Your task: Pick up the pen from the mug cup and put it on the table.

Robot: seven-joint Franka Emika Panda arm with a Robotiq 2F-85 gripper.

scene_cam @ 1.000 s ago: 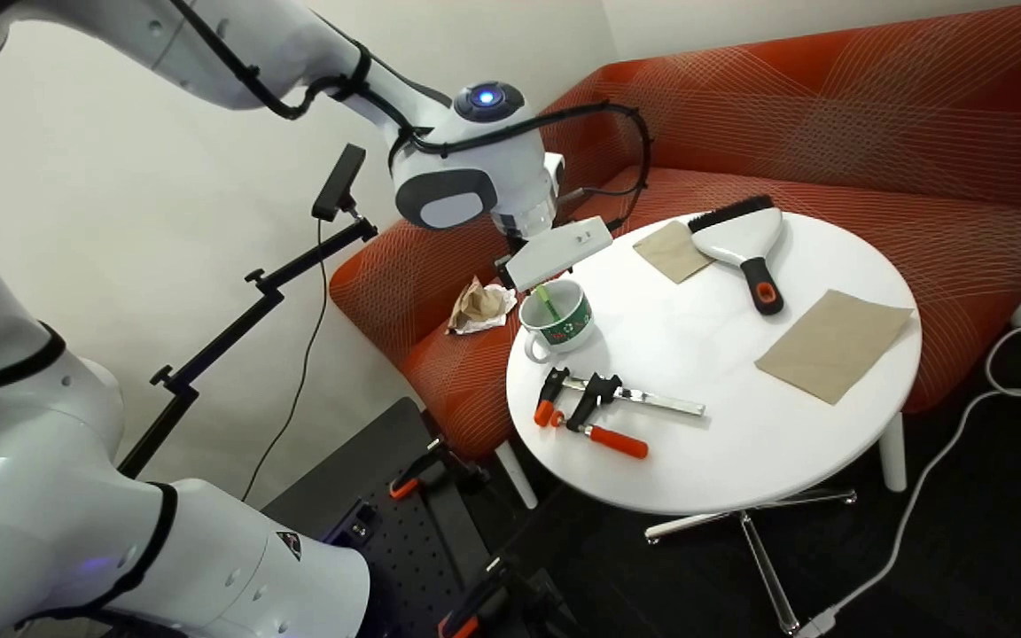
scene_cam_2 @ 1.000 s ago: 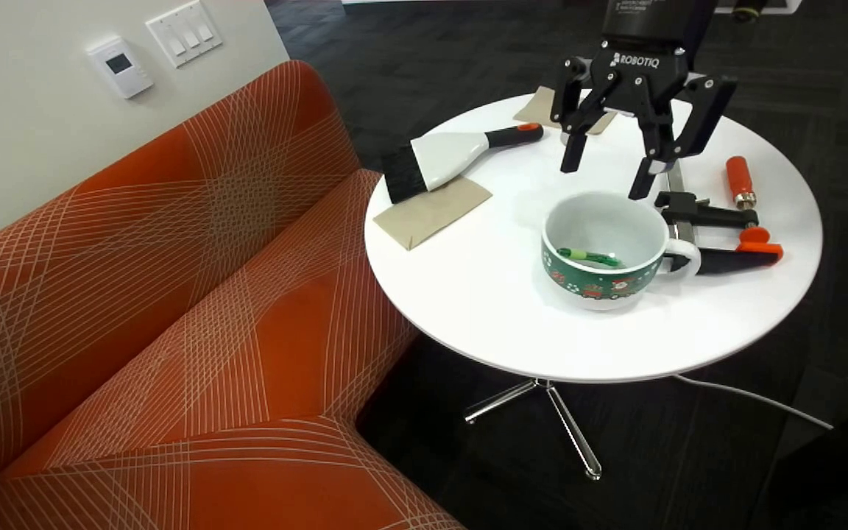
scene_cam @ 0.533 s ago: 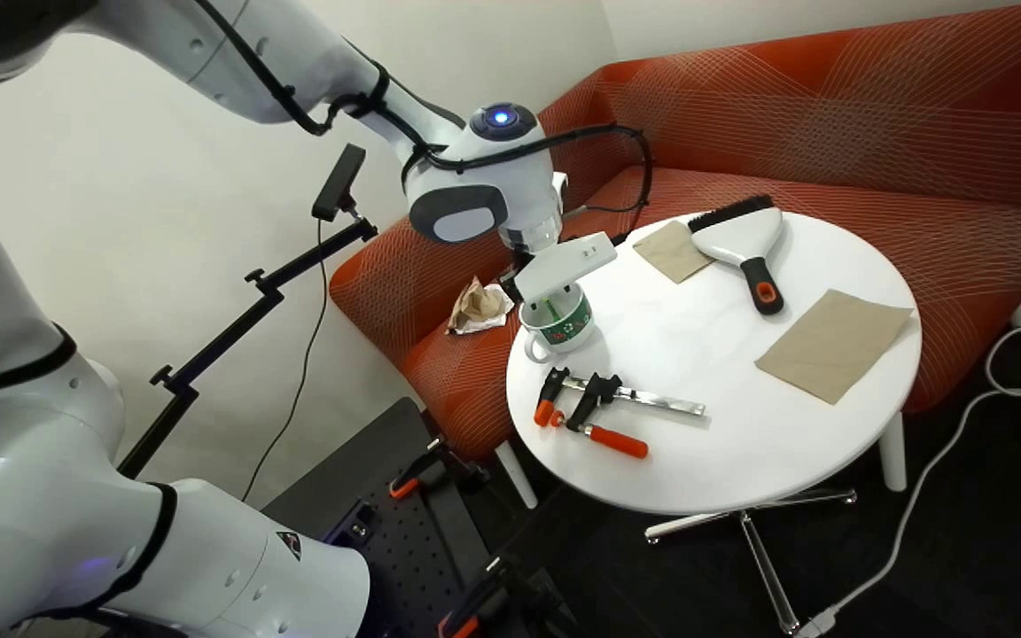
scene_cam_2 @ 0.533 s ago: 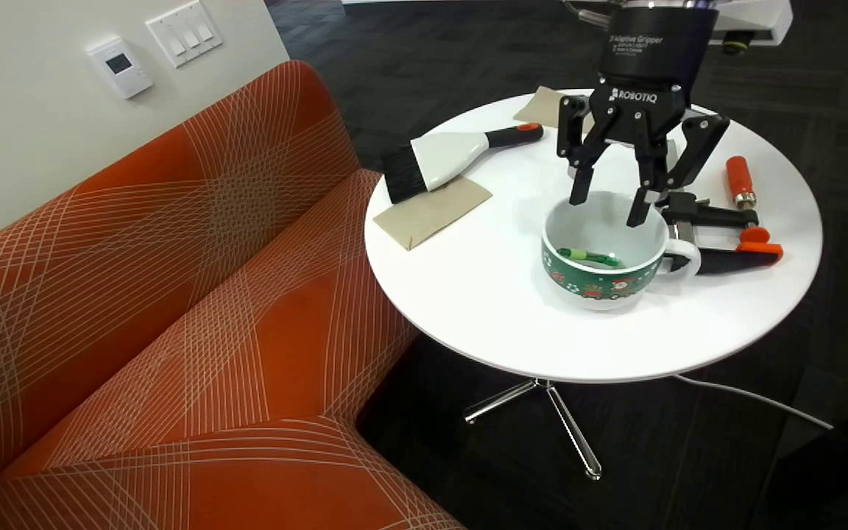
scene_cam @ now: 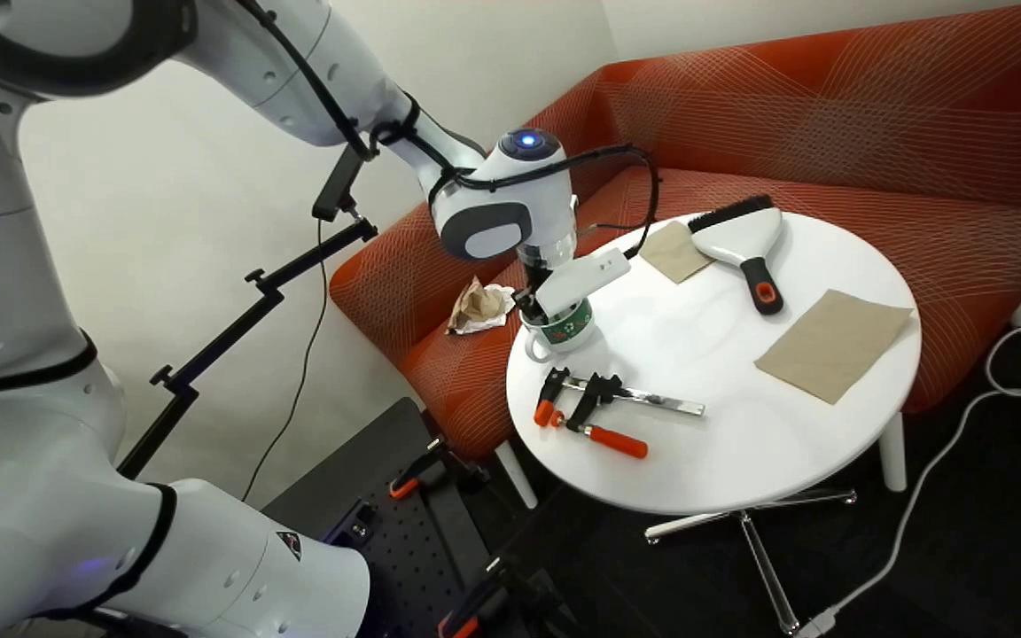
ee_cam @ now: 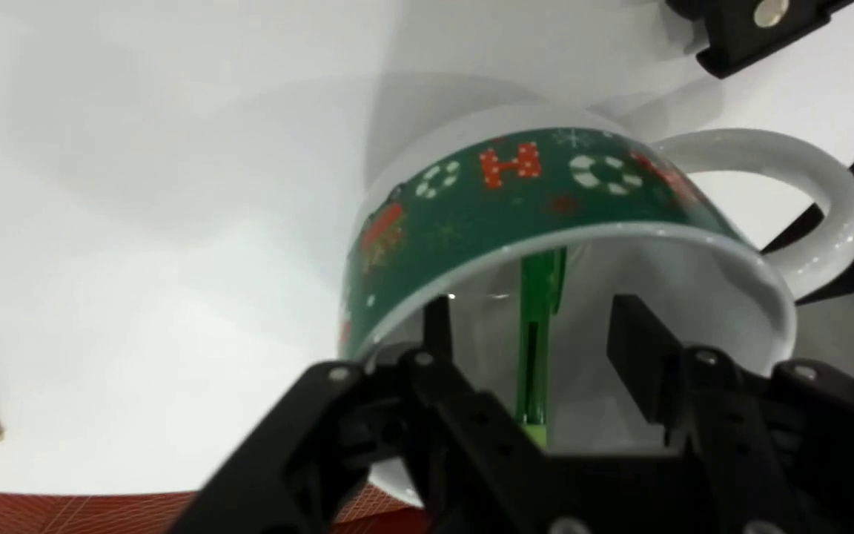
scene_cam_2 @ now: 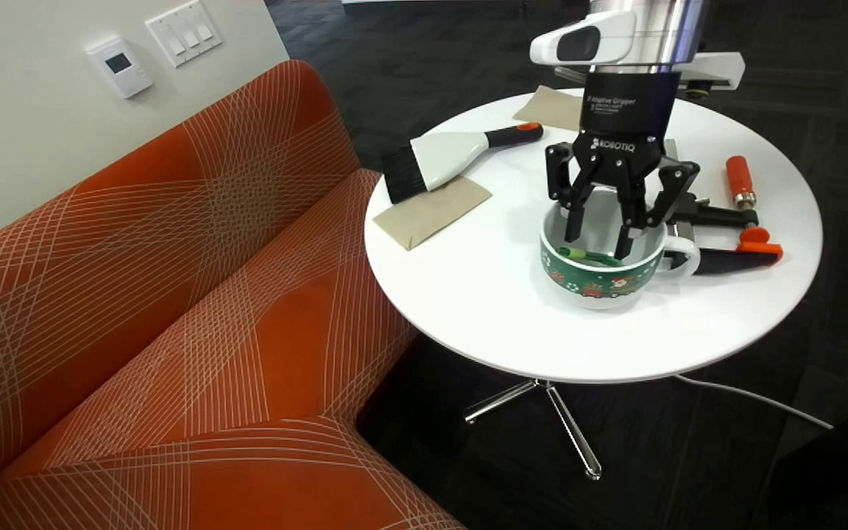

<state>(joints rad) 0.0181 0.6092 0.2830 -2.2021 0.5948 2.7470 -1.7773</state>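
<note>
1. While spread, brackets the green pen point(ee_cam: 534, 356) inside the Christmas-print mug point(ee_cam: 516, 200) with the Robotiq gripper point(scene_cam_2: 598, 246).
2. Shows the pen's long axis up the wrist view's lower centre.
3. Probably suits closing crosswise.

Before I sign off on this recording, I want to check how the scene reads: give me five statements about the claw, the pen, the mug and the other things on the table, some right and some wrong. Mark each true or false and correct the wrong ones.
1. The pen lies inside the mug. True.
2. The claw is shut on the pen. False: in the wrist view its fingers stand apart, with a gap on each side of the pen.
3. The mug is tipped onto its side. False: it stands upright on the table.
4. The clamp lies on the table near the mug. True.
5. The brush partly covers a piece of brown paper. True.
</note>
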